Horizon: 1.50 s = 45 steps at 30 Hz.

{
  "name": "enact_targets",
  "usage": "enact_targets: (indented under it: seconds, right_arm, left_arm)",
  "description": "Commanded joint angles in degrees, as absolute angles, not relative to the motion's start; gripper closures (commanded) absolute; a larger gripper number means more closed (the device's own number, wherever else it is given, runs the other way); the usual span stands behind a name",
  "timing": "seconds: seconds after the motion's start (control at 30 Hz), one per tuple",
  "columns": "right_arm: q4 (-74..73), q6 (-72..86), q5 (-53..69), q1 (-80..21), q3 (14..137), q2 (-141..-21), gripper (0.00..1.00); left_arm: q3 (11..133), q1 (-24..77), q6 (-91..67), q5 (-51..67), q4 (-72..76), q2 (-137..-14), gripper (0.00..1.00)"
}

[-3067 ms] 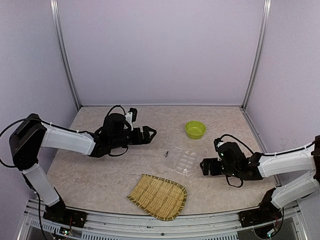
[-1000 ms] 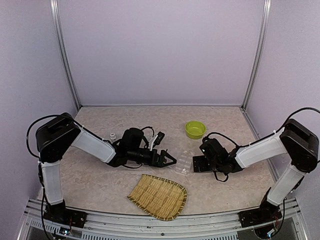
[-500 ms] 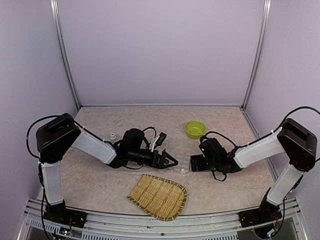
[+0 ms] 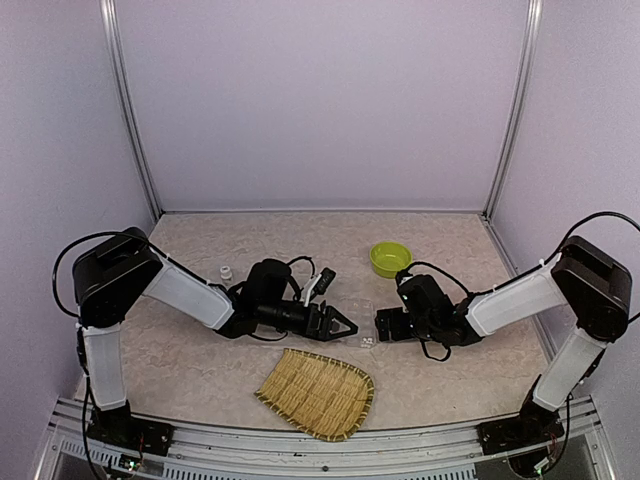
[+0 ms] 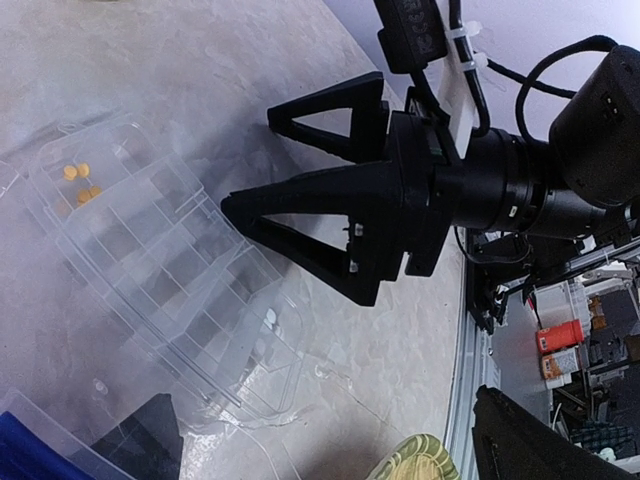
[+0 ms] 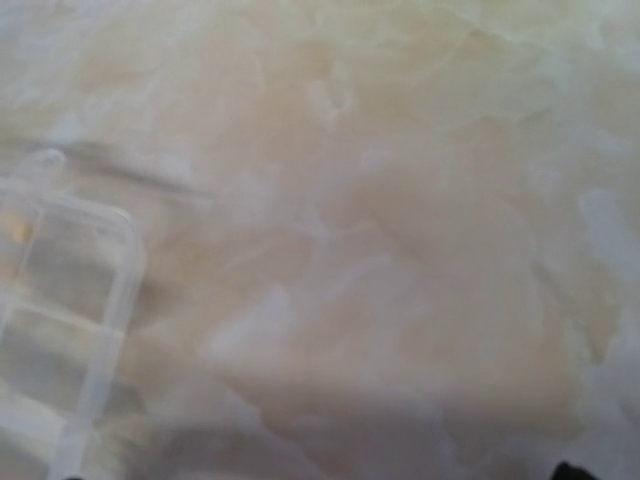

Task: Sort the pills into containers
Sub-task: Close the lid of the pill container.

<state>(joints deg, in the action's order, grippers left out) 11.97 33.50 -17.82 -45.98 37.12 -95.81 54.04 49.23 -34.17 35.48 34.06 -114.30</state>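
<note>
Both your grippers stood wide open and empty. The left gripper (image 4: 347, 325) and right gripper (image 4: 382, 325) faced each other low over the table (image 4: 200, 360), with the clear organiser box (image 5: 160, 270) between them. A nudge from either finger could have slid or flipped so light a box and scattered the yellow pills (image 5: 78, 178) in its end compartment. The left wrist view best showed those pills and dividers. From above the box barely showed, and the right wrist view gave one blurred corner.
</note>
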Motion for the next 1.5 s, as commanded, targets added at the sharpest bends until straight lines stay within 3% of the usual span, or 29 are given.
enact_targets:
  seconds: [0.0, 0.53, 1.47]
  right_arm:
    - [9.1, 34.5, -13.8, -46.2, 36.8, -97.5, 0.00]
    - [8.3, 35.3, -15.6, -46.2, 35.7, -96.4, 0.00]
    - [8.2, 35.4, -15.1, -46.2, 36.1, -96.8, 0.00]
  left_arm:
    - [55.4, 49.5, -32.9, 33.6, 32.1, -115.4, 0.01]
    - [52.7, 44.7, -34.3, 27.9, 29.2, -113.0, 0.01]
    - [50.0, 46.7, -34.1, 35.5, 38.8, -109.9, 0.01]
